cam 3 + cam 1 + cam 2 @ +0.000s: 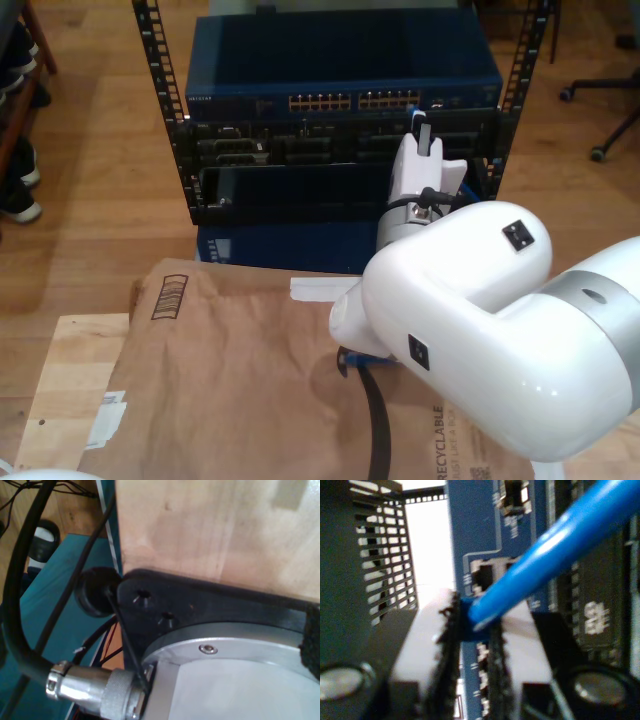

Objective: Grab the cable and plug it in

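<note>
The second wrist view shows my second hand (474, 630) clamped narrowly on the blue cable (555, 545), just before a blue panel's port (485, 575). The exterior view shows a white arm (470, 300) reaching toward the rack (340, 110) at twelve o'clock. My first hand's opening I cannot tell.

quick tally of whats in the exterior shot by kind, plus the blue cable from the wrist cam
robot arm: 1
server rack: 1
brown paper sheet: 1
office chair base: 1
blue cable, clamped in my second gripper: 1
total: 5
</note>
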Available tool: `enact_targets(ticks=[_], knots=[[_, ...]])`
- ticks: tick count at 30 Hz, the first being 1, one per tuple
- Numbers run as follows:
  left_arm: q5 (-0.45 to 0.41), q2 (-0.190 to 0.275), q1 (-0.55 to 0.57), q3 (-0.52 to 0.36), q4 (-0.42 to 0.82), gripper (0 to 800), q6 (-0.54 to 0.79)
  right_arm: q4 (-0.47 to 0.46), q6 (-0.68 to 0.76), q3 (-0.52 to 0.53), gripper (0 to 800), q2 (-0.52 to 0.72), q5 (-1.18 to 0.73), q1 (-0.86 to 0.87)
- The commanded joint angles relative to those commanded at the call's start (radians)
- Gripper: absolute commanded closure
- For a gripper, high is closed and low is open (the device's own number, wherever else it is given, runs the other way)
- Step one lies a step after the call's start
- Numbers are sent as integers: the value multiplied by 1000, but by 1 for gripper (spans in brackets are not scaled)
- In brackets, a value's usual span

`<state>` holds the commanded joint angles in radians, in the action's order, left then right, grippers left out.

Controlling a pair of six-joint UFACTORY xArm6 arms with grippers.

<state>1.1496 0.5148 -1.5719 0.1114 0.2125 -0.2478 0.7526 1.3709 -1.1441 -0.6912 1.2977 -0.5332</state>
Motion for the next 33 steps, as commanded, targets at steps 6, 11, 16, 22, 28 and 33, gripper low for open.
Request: enact_targets(ticks=[6,11,16,22,28,33], knots=[[0,0,0,0,0,1,0,-2,-15,-75,800,-48,0,0],[0,0,0,0,0,1,0,-3,-21,-89,800,-61,0,0],[0,0,0,0,0,1,0,-3,-23,-89,800,-63,0,2],[0,0,0,0,0,1,0,-2,-35,-86,800,-61,11,8],[0,0,0,0,0,1,0,0,-37,-87,800,-61,20,11],[0,0,0,0,0,1,0,0,-37,-89,800,-63,20,12]])
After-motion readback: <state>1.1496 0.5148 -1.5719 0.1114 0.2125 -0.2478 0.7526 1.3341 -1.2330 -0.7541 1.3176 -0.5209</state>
